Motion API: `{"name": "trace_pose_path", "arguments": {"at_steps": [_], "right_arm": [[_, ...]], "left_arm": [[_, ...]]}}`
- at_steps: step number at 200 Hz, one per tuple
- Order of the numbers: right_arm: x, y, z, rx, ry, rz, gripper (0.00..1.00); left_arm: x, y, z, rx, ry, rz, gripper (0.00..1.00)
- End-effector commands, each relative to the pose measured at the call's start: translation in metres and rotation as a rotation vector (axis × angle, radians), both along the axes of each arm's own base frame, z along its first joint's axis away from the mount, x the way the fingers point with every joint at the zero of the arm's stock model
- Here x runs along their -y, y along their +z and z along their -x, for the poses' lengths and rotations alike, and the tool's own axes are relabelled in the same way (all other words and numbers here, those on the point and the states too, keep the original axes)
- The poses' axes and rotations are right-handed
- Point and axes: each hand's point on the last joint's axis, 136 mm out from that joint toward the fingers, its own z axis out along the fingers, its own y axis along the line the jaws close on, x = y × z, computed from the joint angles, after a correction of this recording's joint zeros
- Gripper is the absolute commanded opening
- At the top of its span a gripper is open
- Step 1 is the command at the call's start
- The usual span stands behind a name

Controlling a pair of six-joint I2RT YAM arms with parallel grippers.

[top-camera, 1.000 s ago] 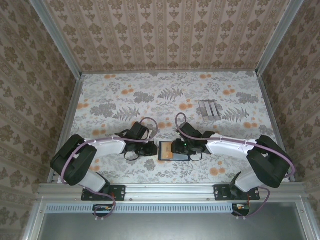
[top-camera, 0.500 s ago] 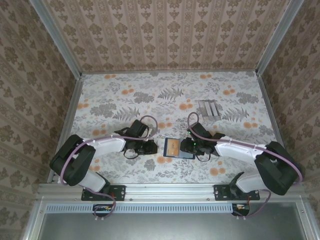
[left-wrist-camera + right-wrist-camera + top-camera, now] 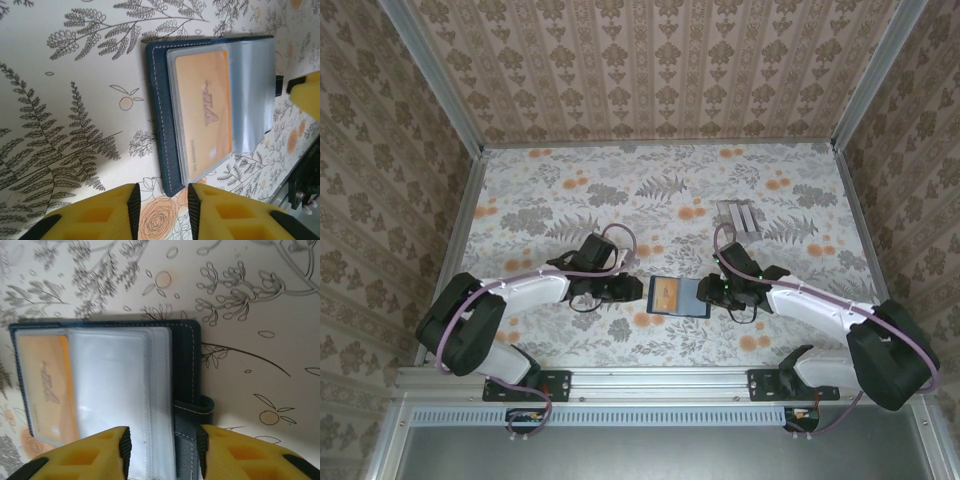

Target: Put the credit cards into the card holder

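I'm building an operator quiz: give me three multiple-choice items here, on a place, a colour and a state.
1. Where does the dark navy-blue folding card holder lie? A) between the left arm and the right arm B) in the far left corner C) against the back wall
2. What colour is the rectangular card in its clear plastic sleeve? A) green B) orange C) black
3. The card holder is: A) folded shut B) standing on edge C) lying open, flat
Key: 1 A, it sits between the arm tips; 2 B, orange shows through the sleeve; 3 C, its sleeves face up.
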Motion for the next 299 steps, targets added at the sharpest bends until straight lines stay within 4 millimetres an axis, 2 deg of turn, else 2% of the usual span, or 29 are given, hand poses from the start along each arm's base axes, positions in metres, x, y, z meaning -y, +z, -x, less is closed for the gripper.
{"name": "trace_pose_path", "arguments": {"at_steps": [1,41,63,78,95,125,130,155,195,199,209,227,253,279,284,299], "right_arm": [[0.007,-0.013,0.011,-0.058,0.008,0.03,0.45],[0.017,-0.019,0.01,-0.063,0.025,0.084,0.44],[0.003,-0.02,0.01,-0.072,0.046,0.004,0.39],[-0.008,-0.017,0.009,-0.062,0.08,-0.05,0.36],[-0.012,-0.016,0.004,-0.04,0.105,-0.056,0.32],[-0.032,0.0,-0.016,0.026,0.164,-0.113,0.3],[-0.033,-0.006,-0.018,0.012,0.17,-0.106,0.3],[-0.035,-0.004,-0.026,0.021,0.169,-0.09,0.3],[-0.016,-0.003,-0.019,-0.002,0.122,-0.003,0.34],[-0.017,0.006,-0.02,0.024,0.123,-0.02,0.35],[-0.021,0.012,-0.018,0.032,0.138,-0.044,0.36],[-0.026,0.017,-0.013,0.035,0.16,-0.062,0.37],[-0.045,0.025,-0.011,0.041,0.21,-0.108,0.38],[-0.058,0.022,-0.012,0.031,0.233,-0.122,0.38],[-0.06,0.013,-0.01,0.001,0.234,-0.119,0.38],[-0.066,0.01,-0.009,-0.009,0.249,-0.131,0.38]], "left_arm": [[0.017,0.012,-0.009,0.023,-0.012,0.054,0.35],[0.033,0.01,-0.019,0.016,-0.011,0.063,0.31],[0.036,0.007,-0.021,0.003,-0.016,0.05,0.29],[0.034,0.003,-0.021,0.002,-0.005,0.042,0.28],[0.031,0.003,-0.021,-0.001,-0.003,0.032,0.27],[0.018,0.002,-0.025,0.006,0.04,0.002,0.26],[0.015,0.002,-0.026,0.005,0.048,0.004,0.26],[0.005,0.006,-0.026,0.011,0.071,-0.003,0.25],[-0.002,0.0,-0.02,0.01,0.069,-0.028,0.25],[-0.002,0.0,-0.02,0.01,0.072,-0.027,0.25],[-0.003,-0.003,-0.019,0.01,0.08,-0.027,0.25],[-0.003,-0.005,-0.019,0.009,0.077,-0.031,0.25],[-0.002,-0.006,-0.021,0.013,0.078,-0.034,0.25],[0.001,-0.009,-0.02,0.003,0.066,-0.034,0.25],[0.001,-0.009,-0.02,0.003,0.067,-0.033,0.25],[0.001,-0.01,-0.019,0.005,0.074,-0.026,0.25]]}}
